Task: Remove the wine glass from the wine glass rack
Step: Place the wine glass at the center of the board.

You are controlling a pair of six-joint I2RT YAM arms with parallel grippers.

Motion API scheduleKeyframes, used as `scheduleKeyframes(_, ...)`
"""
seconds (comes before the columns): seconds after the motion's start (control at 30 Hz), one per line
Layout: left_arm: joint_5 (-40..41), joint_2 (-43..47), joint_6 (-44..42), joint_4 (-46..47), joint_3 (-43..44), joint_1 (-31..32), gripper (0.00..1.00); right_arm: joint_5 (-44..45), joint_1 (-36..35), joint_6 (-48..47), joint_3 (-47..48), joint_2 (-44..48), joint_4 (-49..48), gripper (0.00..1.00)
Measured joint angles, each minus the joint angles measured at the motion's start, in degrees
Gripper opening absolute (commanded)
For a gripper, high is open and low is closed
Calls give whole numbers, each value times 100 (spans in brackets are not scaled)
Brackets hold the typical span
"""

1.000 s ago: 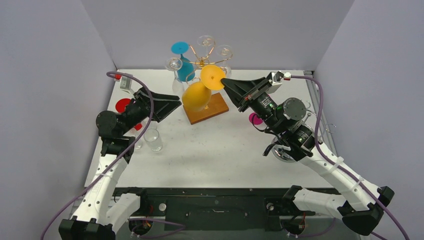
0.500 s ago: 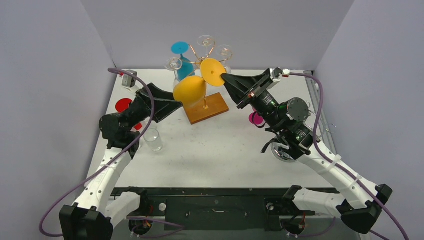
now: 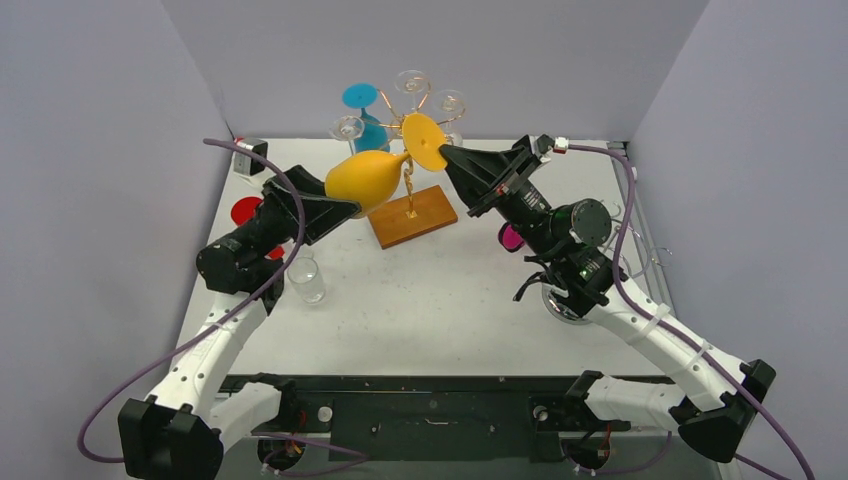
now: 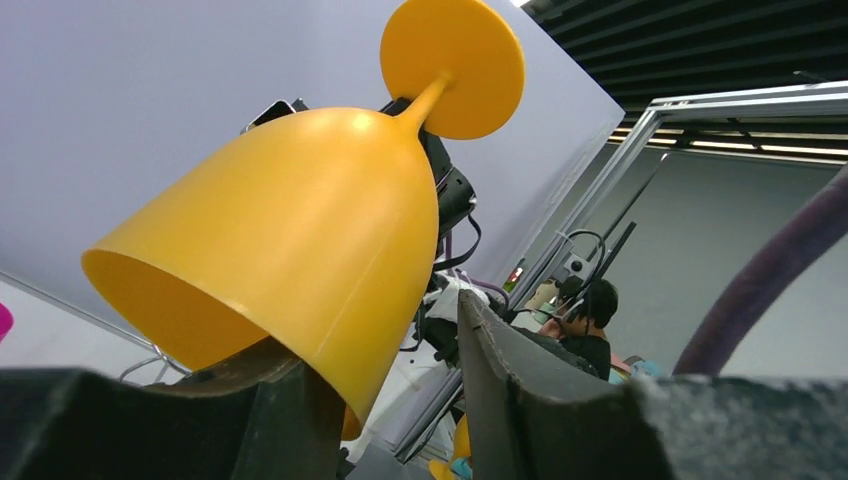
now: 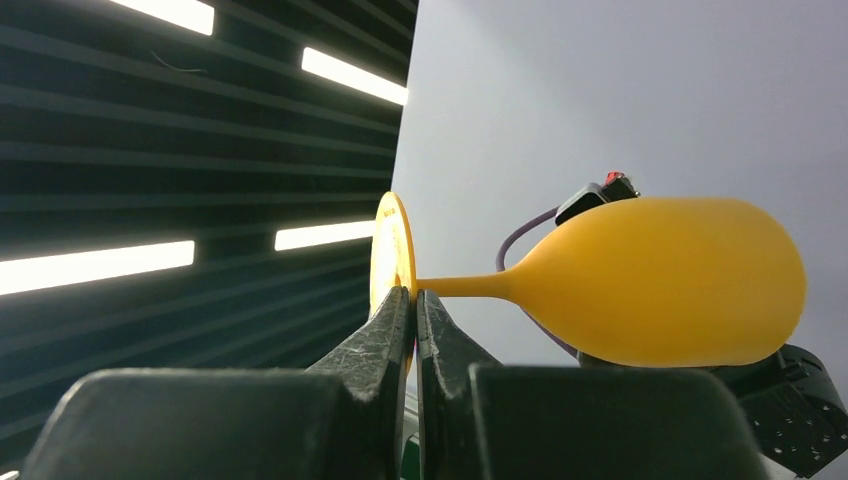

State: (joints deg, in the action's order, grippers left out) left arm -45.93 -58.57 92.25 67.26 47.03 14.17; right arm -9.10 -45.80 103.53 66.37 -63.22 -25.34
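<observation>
Right now the yellow-orange opaque plastic wine glass (image 3: 370,177) lies almost level in the air. It's up by the curled arms of the tall gold wire rack on its flat brown wooden base (image 3: 418,216), bowl toward the left arm, foot toward the right. From the top view I can't tell whether its stem is fully out of the wire curl; it crosses just in front of the rack's upright.

The right gripper (image 5: 412,300) has its fingers pressed together on the thin rim of the glass's round foot disc (image 3: 424,140), w/ no gap in the wrist view. Probably that's the handle for steering the foot out of the curl. But an edge pinch that far from the bowl gives poor control of the big end, so the glass could tip over sideways.

Hence the left gripper (image 4: 375,340) at the bowl. Its jaws stand roughly a quarter open w/ the bowl's lower side sunk between them. One finger (image 4: 270,400) seems to reach inside the bowl's mouth; the other (image 4: 500,360) shows a sliver of gap. So it cradles rather than clamps, and I'd not call that a hold yet.

A blue wine glass (image 3: 371,138) and a few clear stemmed glasses (image 3: 411,80) hang on the rack just behind, so any pull should go toward the near side, away from them. Task approx. at the hand-over stage: glass lifted and supported, not set down on the white table (image 3: 450,300).
</observation>
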Motion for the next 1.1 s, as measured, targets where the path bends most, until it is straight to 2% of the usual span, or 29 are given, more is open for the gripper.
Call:
scheduleKeyframes(0.13, 90, 0, 63, 28, 48, 13, 3, -20, 4, 50, -120, 22, -177, 0)
scheduleKeyframes(0.2, 122, 42, 59, 81, 96, 46, 0, 17, 85, 50, -236, 59, -155, 0)
scheduleKeyframes(0.23, 138, 92, 28, 72, 131, 72, 0, 13, 162, 50, -310, 79, -116, 3)
scheduleKeyframes(0.27, 133, 157, -37, -17, 164, 79, 0, -31, 227, 50, -407, 103, -66, 16)
scheduleKeyframes(0.3, 116, 232, -136, -177, 188, 79, 0, -70, 289, 35, -466, 136, -33, 24)
scheduleKeyframes(0.33, 87, 302, -275, -409, 199, 76, 0, -107, 337, -26, -505, 186, 33, 41)
scheduleKeyframes(0.37, 76, 385, -431, -702, 229, 85, 0, -162, 409, -170, -518, 247, 192, 48)
scheduleKeyframes(0.4, 68, 483, -702, -1211, 315, 94, 0, -184, 498, -313, -525, 321, 367, 60)
scheduleKeyframes(0.5, 125, 750, -1593, -2839, 713, 83, 0, -179, 852, -914, -474, 610, 1086, 75)
scheduleKeyframes(0.53, 181, 852, -2070, -3707, 990, 85, 0, -153, 964, -1174, -415, 704, 1381, 77)
scheduleKeyframes(0.57, 212, 890, -2264, -4046, 1117, 85, 0, -79, 1060, -1438, -315, 785, 1707, 78)
scheduleKeyframes(0.63, 400, 1001, -3036, -5462, 1661, 85, 0, 131, 1209, -2052, 0, 885, 2424, 79)
scheduleKeyframes(0.8, 1032, 1043, -4513, -8301, 2675, 142, 0, 619, 1250, -3541, 1084, 811, 3939, 79)
scheduleKeyframes(0.93, 1803, 938, -5263, -10218, 3093, 302, 0, 942, 1250, -4413, 1703, 610, 4666, 80)
scheduleKeyframes(1.1, 2870, 688, -5790, -12034, 3244, 590, 0, 1169, 1250, -5001, 1762, 407, 5187, 79)
